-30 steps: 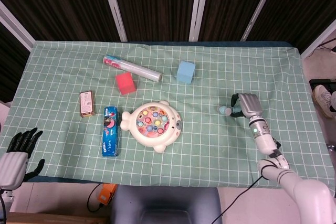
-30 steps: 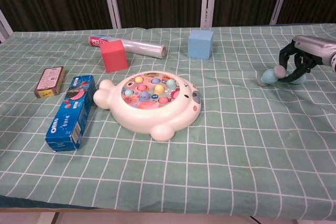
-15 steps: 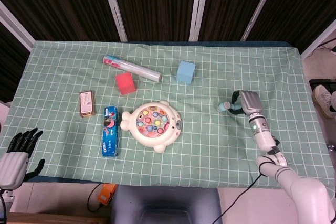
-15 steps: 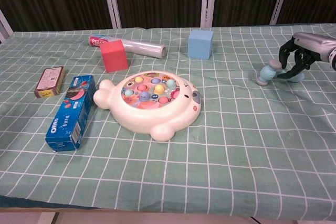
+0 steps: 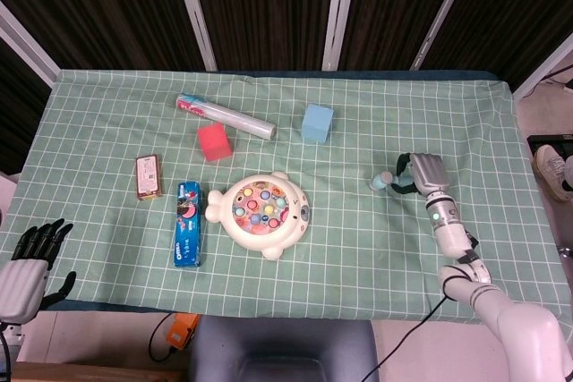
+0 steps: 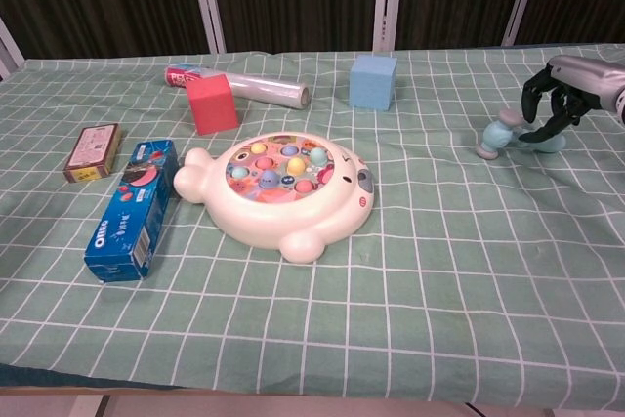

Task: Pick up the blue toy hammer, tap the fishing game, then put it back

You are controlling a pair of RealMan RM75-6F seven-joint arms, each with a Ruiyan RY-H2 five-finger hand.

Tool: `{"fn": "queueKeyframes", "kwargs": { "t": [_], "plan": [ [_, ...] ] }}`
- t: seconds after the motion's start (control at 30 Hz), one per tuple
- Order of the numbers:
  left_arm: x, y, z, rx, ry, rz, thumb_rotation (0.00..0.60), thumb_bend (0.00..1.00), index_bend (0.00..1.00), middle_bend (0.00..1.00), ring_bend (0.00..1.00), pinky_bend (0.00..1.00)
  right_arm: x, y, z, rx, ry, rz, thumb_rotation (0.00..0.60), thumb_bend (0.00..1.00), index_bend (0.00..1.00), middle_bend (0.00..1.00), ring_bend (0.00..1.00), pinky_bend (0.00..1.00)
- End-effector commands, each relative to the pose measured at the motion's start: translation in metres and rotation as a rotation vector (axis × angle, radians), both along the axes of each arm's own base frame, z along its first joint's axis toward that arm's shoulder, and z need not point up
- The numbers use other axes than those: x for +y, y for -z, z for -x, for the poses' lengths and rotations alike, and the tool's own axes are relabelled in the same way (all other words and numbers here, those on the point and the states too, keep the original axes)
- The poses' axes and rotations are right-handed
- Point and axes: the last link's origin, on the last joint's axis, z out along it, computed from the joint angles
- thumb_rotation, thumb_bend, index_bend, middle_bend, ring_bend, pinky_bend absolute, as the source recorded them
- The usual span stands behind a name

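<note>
Toward the table's right edge, the right hand point(image 6: 564, 95) has its fingers point(image 6: 534, 104) just over the blue toy hammer point(image 6: 500, 135), not holding it, its head pointing left. The fishing game point(image 5: 260, 213) sits mid-table toward the front edge. The left hand point(image 5: 29, 264) hangs off the front-left corner, fingers spread, holding nothing.

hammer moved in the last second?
Yes. In the chest view the blue toy hammer, under the right hand, has shifted slightly on the cloth, judged against the blue cube, which stays put.
</note>
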Motion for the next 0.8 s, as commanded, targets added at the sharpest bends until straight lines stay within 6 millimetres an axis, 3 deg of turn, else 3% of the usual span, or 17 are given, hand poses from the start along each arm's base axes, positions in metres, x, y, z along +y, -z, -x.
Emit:
{"fn": "queueKeyframes", "kwargs": {
  "t": [0.03, 0.2, 0.3, 0.37, 0.43, 0.53, 0.6, 0.7, 0.8],
  "plan": [
    [0.000, 0.000, 0.000, -0.001, 0.001, -0.001, 0.600, 0.40, 0.00, 0.04, 0.00, 0.05, 0.001, -0.005, 0.001, 0.004, -0.009, 0.013, 0.600, 0.35, 0.70, 0.60, 0.71, 0.74],
    [-0.002, -0.001, -0.001, -0.004, 0.006, -0.003, 0.600, 0.40, 0.00, 0.04, 0.00, 0.05, 0.008, -0.023, -0.003, -0.001, -0.076, 0.054, 0.600, 0.34, 0.67, 0.58, 0.69, 0.73],
    [-0.002, -0.002, -0.001, -0.007, 0.011, -0.011, 0.600, 0.40, 0.00, 0.04, 0.00, 0.05, 0.030, -0.039, -0.010, 0.010, -0.189, 0.072, 0.600, 0.34, 0.56, 0.50, 0.59, 0.64],
    [-0.002, -0.003, -0.001, -0.008, 0.015, -0.016, 0.600, 0.40, 0.00, 0.02, 0.00, 0.05, 0.057, -0.052, -0.013, 0.043, -0.254, 0.070, 0.600, 0.34, 0.40, 0.36, 0.41, 0.51],
    [-0.001, -0.003, -0.002, -0.008, 0.023, -0.024, 0.600, 0.40, 0.00, 0.00, 0.00, 0.05, 0.102, -0.071, -0.014, 0.123, -0.273, 0.073, 0.600, 0.34, 0.26, 0.20, 0.23, 0.37],
    [-0.001, -0.002, -0.002, -0.006, 0.027, -0.021, 0.600, 0.40, 0.00, 0.00, 0.00, 0.05, 0.172, -0.096, -0.019, 0.247, -0.207, 0.108, 0.600, 0.34, 0.16, 0.05, 0.05, 0.18],
    [-0.001, -0.001, -0.002, -0.003, 0.031, -0.020, 0.600, 0.40, 0.00, 0.00, 0.00, 0.05, 0.208, -0.105, -0.024, 0.259, -0.183, 0.157, 0.600, 0.32, 0.12, 0.02, 0.01, 0.13],
    [-0.001, 0.000, -0.003, -0.002, 0.042, -0.019, 0.600, 0.40, 0.00, 0.00, 0.00, 0.05, 0.240, -0.103, -0.017, 0.237, -0.155, 0.177, 0.600, 0.30, 0.08, 0.01, 0.00, 0.12],
    [-0.003, 0.001, -0.004, 0.000, 0.046, -0.014, 0.600, 0.40, 0.00, 0.00, 0.00, 0.05, 0.251, -0.098, -0.010, 0.243, -0.142, 0.178, 0.600, 0.29, 0.07, 0.00, 0.00, 0.11]
  ]
}}
